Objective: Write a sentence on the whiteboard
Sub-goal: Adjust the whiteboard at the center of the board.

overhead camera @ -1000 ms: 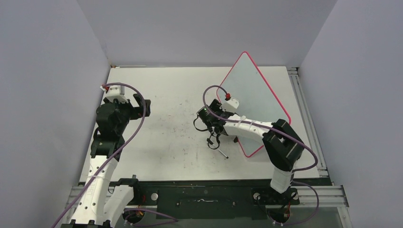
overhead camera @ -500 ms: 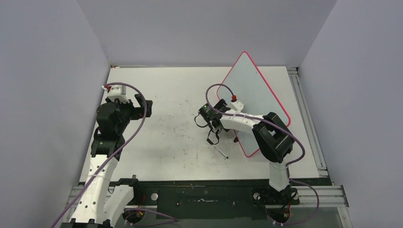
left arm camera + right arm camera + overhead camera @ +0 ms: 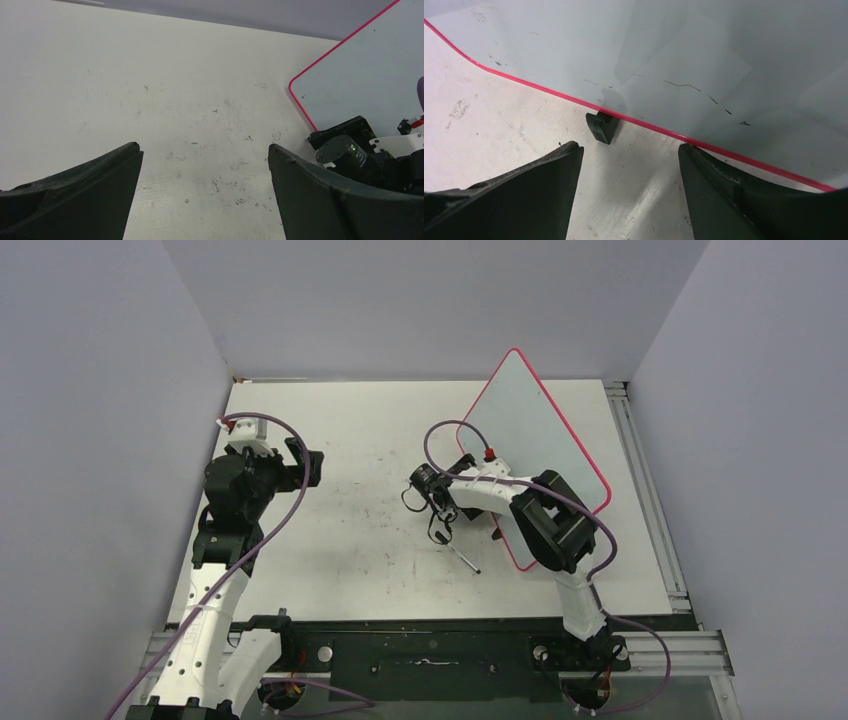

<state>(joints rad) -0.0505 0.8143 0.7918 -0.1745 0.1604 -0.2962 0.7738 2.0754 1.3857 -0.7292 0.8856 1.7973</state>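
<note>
The whiteboard (image 3: 545,430) is set on the counter (image 3: 350,540) at the far right, just ahead of the right tool (image 3: 629,200), whose fingers are spread with nothing held. The left tool (image 3: 202,200) is likewise spread wide and empty.

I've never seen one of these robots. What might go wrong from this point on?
1. The right gripper hangs open and empty close to the whiteboard, by its small black foot; a nudge might shift or tip the board.
2. The pen lies flat on the table, held by neither gripper; such a thin thing may roll or slip when grasped.
</note>
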